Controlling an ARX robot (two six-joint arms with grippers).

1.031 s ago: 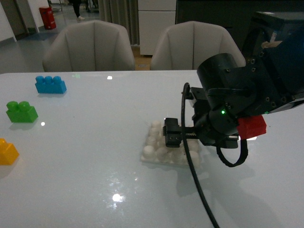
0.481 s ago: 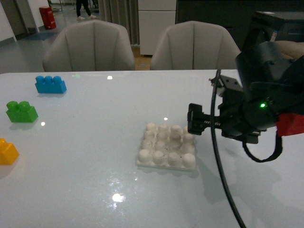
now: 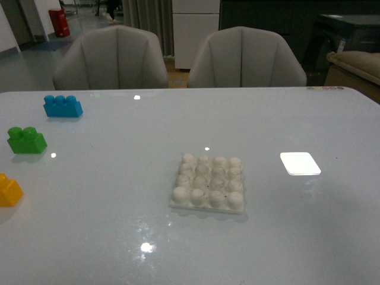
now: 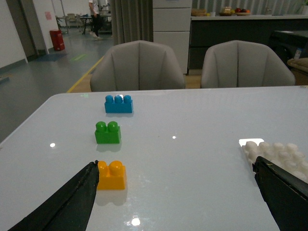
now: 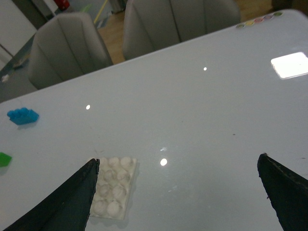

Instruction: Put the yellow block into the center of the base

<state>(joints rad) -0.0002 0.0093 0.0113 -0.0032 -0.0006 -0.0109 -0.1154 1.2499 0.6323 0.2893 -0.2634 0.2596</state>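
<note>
The yellow block (image 3: 9, 190) lies at the table's left edge in the front view, half cut off. In the left wrist view the yellow block (image 4: 111, 174) sits just beside one finger of my open, empty left gripper (image 4: 178, 197). The white studded base (image 3: 208, 183) lies in the table's middle; it also shows in the left wrist view (image 4: 276, 154) and in the right wrist view (image 5: 113, 185). My right gripper (image 5: 179, 197) is open and empty, high above the table, the base beside one finger. Neither arm shows in the front view.
A green brick (image 3: 25, 141) and a blue brick (image 3: 62, 106) lie behind the yellow one at the left. A bright white patch (image 3: 300, 163) lies right of the base. Two grey chairs (image 3: 113, 56) stand behind the table.
My right arm, which hung over the base, has pulled back to the right and out of the front view. The base has shifted slightly.
</note>
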